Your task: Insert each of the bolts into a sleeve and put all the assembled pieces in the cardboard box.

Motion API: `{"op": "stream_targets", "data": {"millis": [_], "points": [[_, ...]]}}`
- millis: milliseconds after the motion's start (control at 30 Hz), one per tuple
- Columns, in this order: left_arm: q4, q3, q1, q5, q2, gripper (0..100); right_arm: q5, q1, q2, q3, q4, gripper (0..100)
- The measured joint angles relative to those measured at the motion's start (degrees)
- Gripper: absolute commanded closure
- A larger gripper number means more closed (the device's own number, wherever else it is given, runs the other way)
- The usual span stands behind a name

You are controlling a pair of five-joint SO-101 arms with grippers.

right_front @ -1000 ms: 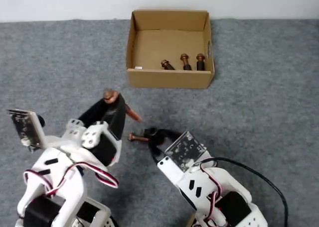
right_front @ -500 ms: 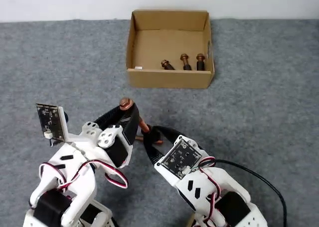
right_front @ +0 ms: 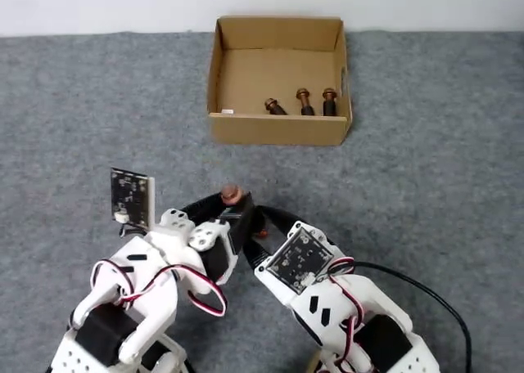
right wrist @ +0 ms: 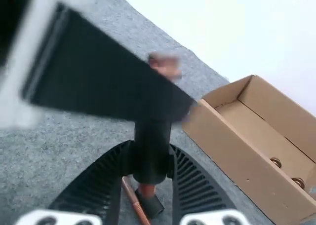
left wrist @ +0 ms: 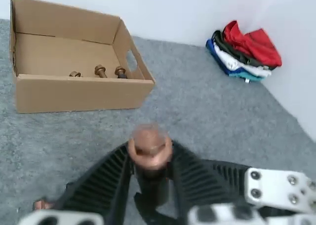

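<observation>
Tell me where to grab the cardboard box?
Pinch the thin side wall by its hand-hole, coming straight down from above. The cardboard box is open-topped, so one finger goes inside, one outside. Keep clear of the assembled pieces by the wall nearest the arms.

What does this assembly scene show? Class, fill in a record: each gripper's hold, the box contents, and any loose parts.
left gripper: opening around a bolt, head up
right gripper: shut on a black sleeve, directly under that bolt
insertion: depth cannot be told
cardboard box: three assembled pieces by the wall nearest the arms
loose bolt: lying on the carpet beneath the grippers
</observation>
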Motion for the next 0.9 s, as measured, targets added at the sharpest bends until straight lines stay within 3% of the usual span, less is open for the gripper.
{"op": "stream_targets", "data": {"millis": [300,433,700,900], "points": [[10.1,-6.5,0.5,-0.6,0.0,74,0.1,-0.2,0.0,0.0,0.0,99.1],[10.8,-11.3,0.1,-0.6,0.0,74,0.1,0.0,0.0,0.0,0.0,99.1],[13.0,-12.4,-8.3,-3.8,0.0,74,0.1,-0.2,0.0,0.0,0.0,99.1],[13.8,-12.4,-7.6,-4.0,0.0,74,0.1,-0.2,0.0,0.0,0.0,99.1]]}}
